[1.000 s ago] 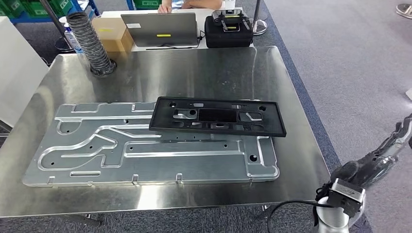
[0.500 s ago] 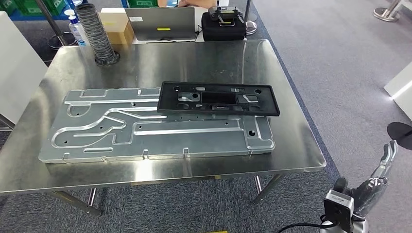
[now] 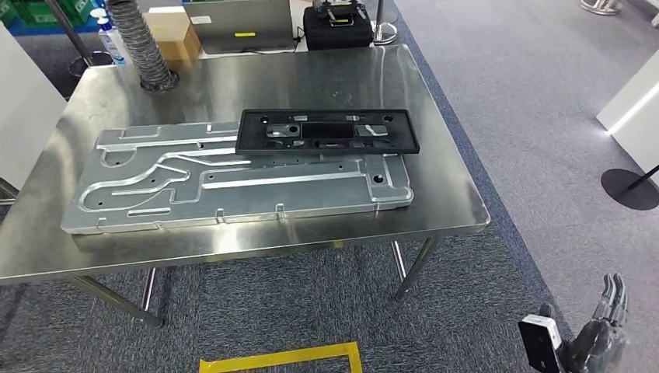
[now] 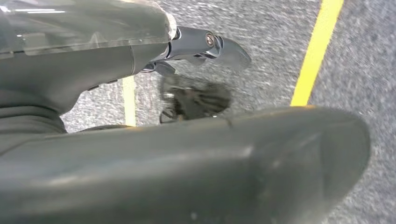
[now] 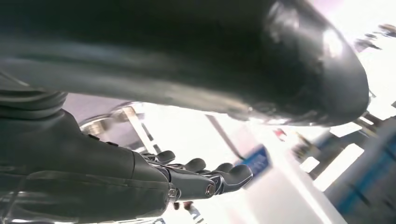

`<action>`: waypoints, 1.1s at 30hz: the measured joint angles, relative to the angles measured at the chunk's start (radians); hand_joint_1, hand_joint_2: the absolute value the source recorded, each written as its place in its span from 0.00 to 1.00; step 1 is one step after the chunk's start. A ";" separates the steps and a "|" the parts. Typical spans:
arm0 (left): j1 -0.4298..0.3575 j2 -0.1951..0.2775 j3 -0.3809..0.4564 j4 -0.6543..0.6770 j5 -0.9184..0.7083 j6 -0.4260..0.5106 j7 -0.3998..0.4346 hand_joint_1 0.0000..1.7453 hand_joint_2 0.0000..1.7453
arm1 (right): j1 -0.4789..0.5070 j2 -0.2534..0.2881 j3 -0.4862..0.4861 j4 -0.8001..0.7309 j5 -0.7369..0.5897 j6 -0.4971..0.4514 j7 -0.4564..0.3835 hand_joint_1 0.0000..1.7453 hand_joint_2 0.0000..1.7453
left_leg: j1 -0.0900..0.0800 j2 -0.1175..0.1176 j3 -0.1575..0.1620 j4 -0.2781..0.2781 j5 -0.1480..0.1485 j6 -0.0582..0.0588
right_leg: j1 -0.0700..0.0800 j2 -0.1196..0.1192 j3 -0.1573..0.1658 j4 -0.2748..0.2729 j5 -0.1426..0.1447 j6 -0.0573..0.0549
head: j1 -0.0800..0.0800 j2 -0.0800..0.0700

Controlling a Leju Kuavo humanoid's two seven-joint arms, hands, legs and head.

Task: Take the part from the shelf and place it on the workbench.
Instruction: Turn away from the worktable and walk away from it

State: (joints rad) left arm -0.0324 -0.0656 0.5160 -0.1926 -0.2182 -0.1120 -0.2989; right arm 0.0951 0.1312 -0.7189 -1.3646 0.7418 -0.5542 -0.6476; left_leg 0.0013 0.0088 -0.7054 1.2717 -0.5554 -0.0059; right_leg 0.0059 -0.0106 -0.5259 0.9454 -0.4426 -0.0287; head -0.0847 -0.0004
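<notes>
A black rectangular frame part (image 3: 326,130) lies on top of a large grooved aluminium plate on the steel workbench (image 3: 443,194), over the plate's back right part. My right hand (image 3: 602,330) hangs low beside me at the picture's bottom right, well short of the table, with fingers straight and nothing in it. In the right wrist view the same hand (image 5: 196,179) has its fingers stretched out and empty. My left hand (image 4: 201,44) hangs over grey carpet with yellow tape lines; its fingers are extended and hold nothing.
At the table's far end stand a corrugated grey hose (image 3: 140,43), a cardboard box (image 3: 171,31), a laptop (image 3: 241,23) and a black case (image 3: 336,27). Yellow floor tape (image 3: 280,359) lies in front of me. A post's round base (image 3: 629,189) stands at the right.
The whole view has pulled back: the table now looks farther off and its legs and the floor show. My right hand has sunk lower in the picture. The black part has not moved on the plate.
</notes>
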 joint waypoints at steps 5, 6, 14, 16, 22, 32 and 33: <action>-0.001 -0.005 0.020 0.000 0.000 0.005 0.004 0.00 0.00 | -0.069 0.000 -0.230 0.371 0.086 -0.041 -0.001 0.00 0.00 | 0.013 -0.011 0.212 -0.252 0.062 -0.009 | -0.009 0.004 -0.066 0.025 0.038 0.026 | 0.000 0.000; 0.001 -0.006 0.022 0.000 0.000 0.005 0.004 0.00 0.00 | -0.075 0.004 -0.265 0.425 0.092 -0.047 0.001 0.00 0.00 | 0.012 -0.015 0.234 -0.289 0.053 -0.005 | -0.008 0.004 -0.072 0.029 0.043 0.032 | 0.000 0.000; -0.002 -0.010 0.038 0.000 -0.013 0.011 0.017 0.00 0.00 | -0.109 0.031 -0.374 0.778 0.234 0.008 0.248 0.00 0.00 | 0.002 0.004 0.175 -0.304 0.109 0.047 | -0.012 0.015 -0.149 0.275 -0.145 0.061 | 0.000 0.000; -0.001 -0.012 0.039 0.000 -0.018 0.013 0.022 0.00 0.00 | -0.112 0.034 -0.375 0.849 0.286 0.063 0.347 0.00 0.00 | -0.004 0.007 0.147 -0.301 0.131 0.048 | -0.010 0.015 -0.136 0.331 -0.139 0.056 | 0.000 0.000; 0.001 -0.017 0.039 0.000 -0.037 0.023 0.033 0.00 0.00 | -0.126 0.042 -0.326 0.973 0.440 0.263 0.545 0.00 0.00 | -0.010 0.012 0.091 -0.289 0.186 0.031 | 0.016 0.012 0.124 -0.011 -0.097 0.019 | 0.000 0.000; 0.012 -0.013 0.038 0.000 -0.068 0.031 0.051 0.00 0.00 | -0.133 0.026 -0.243 1.085 0.485 0.381 0.567 0.00 0.00 | 0.011 0.000 0.051 0.010 0.018 -0.014 | 0.009 0.002 -0.016 -0.003 0.015 0.000 | 0.000 0.000; 0.011 -0.012 0.038 0.000 -0.069 0.031 0.052 0.00 0.00 | -0.134 0.024 -0.238 1.091 0.487 0.385 0.567 0.00 0.00 | 0.015 0.000 0.093 -0.031 0.047 -0.016 | 0.008 0.003 -0.041 0.008 0.025 0.003 | 0.000 0.000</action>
State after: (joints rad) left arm -0.0210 -0.0777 0.5540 -0.1923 -0.2873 -0.0805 -0.2468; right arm -0.0385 0.1552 -0.9568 -0.2736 1.2289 -0.1690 -0.0804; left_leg 0.0160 0.0088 -0.6120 1.2404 -0.5087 -0.0222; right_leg 0.0136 -0.0080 -0.5672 0.9536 -0.4171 -0.0256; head -0.0847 -0.0004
